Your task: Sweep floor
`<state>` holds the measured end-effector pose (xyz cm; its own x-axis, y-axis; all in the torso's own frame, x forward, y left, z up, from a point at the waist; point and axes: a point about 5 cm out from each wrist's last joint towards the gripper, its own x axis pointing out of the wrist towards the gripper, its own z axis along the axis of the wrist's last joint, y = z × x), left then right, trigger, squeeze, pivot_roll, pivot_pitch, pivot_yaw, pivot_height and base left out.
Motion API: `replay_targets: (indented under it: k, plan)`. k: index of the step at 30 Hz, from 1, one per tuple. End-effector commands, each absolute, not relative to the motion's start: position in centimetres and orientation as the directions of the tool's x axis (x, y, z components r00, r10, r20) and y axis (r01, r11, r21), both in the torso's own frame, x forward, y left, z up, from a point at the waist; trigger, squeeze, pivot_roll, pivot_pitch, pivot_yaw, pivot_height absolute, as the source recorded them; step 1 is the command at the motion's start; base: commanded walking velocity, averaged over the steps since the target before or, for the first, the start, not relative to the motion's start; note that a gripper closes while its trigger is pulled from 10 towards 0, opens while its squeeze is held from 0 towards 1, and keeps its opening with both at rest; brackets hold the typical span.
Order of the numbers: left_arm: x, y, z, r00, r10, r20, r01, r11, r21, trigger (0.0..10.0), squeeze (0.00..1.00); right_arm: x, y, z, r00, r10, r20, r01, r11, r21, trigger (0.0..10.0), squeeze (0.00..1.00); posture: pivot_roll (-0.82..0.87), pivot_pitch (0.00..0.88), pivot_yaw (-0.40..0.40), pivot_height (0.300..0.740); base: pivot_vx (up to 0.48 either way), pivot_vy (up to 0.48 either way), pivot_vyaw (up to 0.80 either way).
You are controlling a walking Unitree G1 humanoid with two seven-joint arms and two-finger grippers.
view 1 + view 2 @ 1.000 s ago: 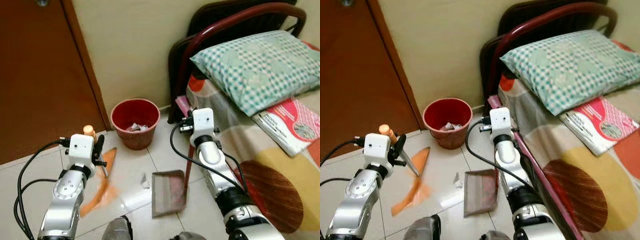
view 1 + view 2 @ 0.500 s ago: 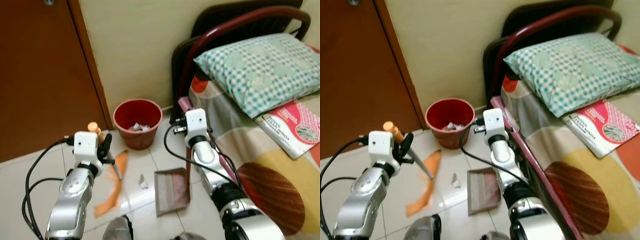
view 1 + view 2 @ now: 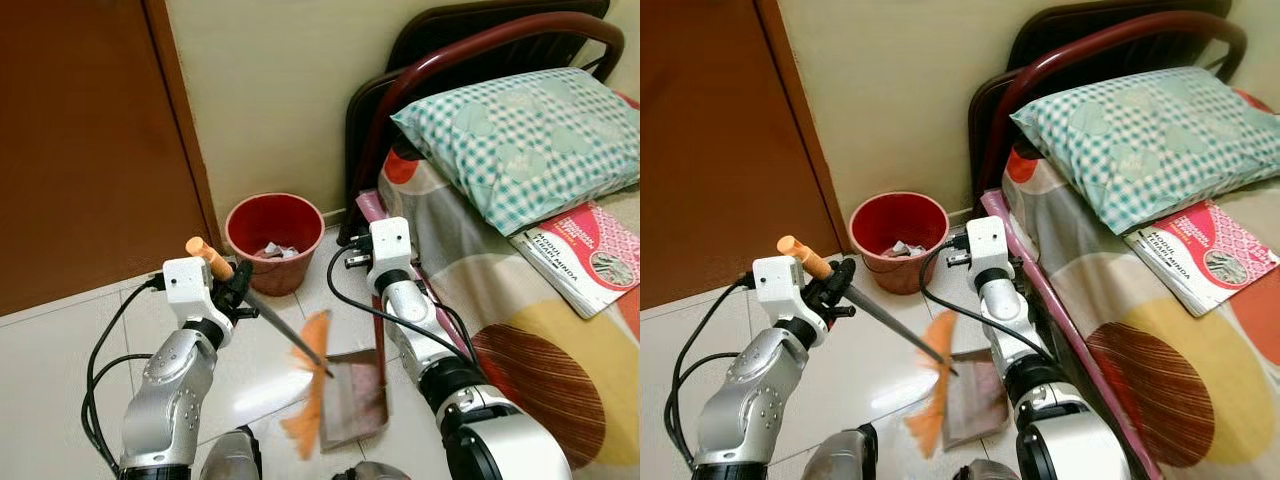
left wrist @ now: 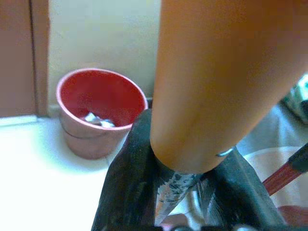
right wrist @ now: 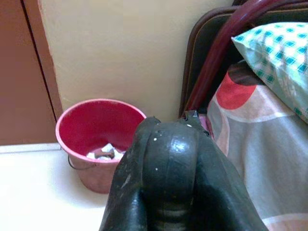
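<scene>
Pale floor tiles (image 3: 90, 330) run between a brown wooden door (image 3: 90, 150) on the left and a patterned bed (image 3: 560, 330) on the right, with a red plastic bin (image 3: 274, 243) against the far wall. Near centre lies the dull red dustpan (image 3: 355, 400), its dark upright handle (image 5: 168, 178) clamped in the right gripper (image 3: 378, 262). From the left gripper (image 3: 238, 290), closed on the orange-handled broom (image 3: 208, 256), the thin shaft slants down and right, orange bristles (image 3: 310, 385) meeting the pan's left lip. I judge the coming stroke goes rightward into it.
</scene>
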<state>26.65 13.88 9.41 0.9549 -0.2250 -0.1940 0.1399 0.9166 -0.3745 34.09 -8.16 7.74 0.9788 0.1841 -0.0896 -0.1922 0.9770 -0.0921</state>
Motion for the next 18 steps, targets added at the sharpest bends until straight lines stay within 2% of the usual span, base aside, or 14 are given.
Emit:
replay_targets:
  k: [1, 5, 12, 14, 18]
  plan:
    - [27.1, 11.3, 10.4, 0.933, -0.333, -0.135, 0.204, 0.800, -0.564, 10.0, 0.00, 34.1, -7.3, 7.8, 0.976, 0.199, -0.093, -0.202, 0.979, -0.026, 10.0, 0.00, 0.13, 0.138, -0.123, 0.740, 0.000, 0.000, 0.00]
    - [27.7, 12.4, 10.8, 0.956, -0.272, -0.114, 0.159, 0.800, -0.578, 10.0, 0.00, 34.0, -7.4, 7.5, 0.975, 0.196, -0.104, -0.199, 0.980, -0.017, 10.0, 0.00, 0.13, 0.135, -0.124, 0.740, 0.000, 0.000, 0.00]
    - [29.0, 17.4, 12.0, 0.994, -0.079, -0.072, 0.026, 0.831, -0.556, 10.0, 0.00, 34.0, -7.8, 7.3, 0.975, 0.189, -0.115, -0.191, 0.982, -0.004, 10.0, 0.00, 0.13, 0.134, -0.124, 0.740, 0.000, 0.000, 0.00]
    - [29.3, 19.5, 12.4, 0.997, -0.030, -0.071, -0.011, 0.858, -0.513, 10.0, 0.00, 33.9, -7.8, 7.2, 0.974, 0.193, -0.119, -0.193, 0.981, 0.008, 10.0, 0.00, 0.14, 0.132, -0.114, 0.740, 0.000, 0.000, 0.00]
    - [29.3, 21.8, 12.6, 0.998, 0.005, -0.066, -0.033, 0.898, -0.438, 10.0, 0.00, 33.9, -8.1, 7.2, 0.973, 0.197, -0.117, -0.196, 0.980, 0.020, 10.0, 0.00, 0.14, 0.130, -0.108, 0.740, 0.000, 0.000, 0.00]
